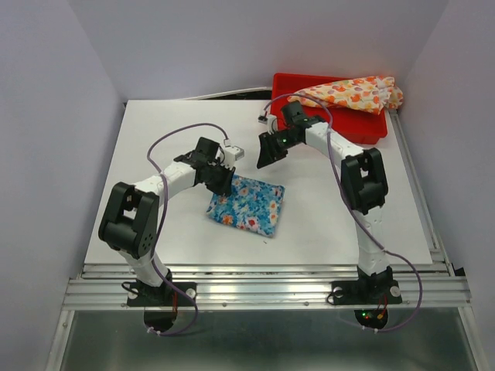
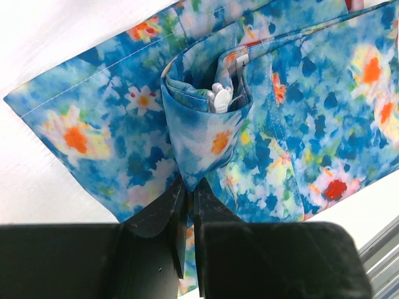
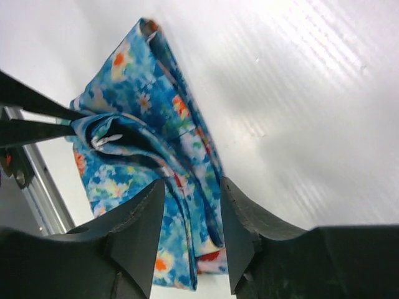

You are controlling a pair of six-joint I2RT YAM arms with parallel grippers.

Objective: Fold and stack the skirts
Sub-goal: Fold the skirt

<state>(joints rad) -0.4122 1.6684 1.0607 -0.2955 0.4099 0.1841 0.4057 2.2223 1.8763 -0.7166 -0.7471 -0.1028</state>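
Note:
The blue floral skirt [image 1: 251,205] lies folded on the white table, near the middle. My left gripper [image 1: 222,182] is at its far left corner, shut on a raised fold of the cloth [image 2: 190,187]. A white label shows inside the lifted fold [image 2: 219,96]. My right gripper [image 1: 265,157] is open and empty, just beyond the skirt's far edge. In the right wrist view the blue skirt [image 3: 143,106] shows past its spread fingers [image 3: 192,185], apart from them. The cream-yellow skirt [image 1: 352,93] with orange flowers lies bunched on the red tray at the back right.
The red plastic tray [image 1: 363,125] stands at the table's back right corner, behind my right arm. An aluminium rail [image 1: 263,290] runs along the near edge. Grey walls close in on both sides. The white table [image 1: 170,139] is bare to the far left.

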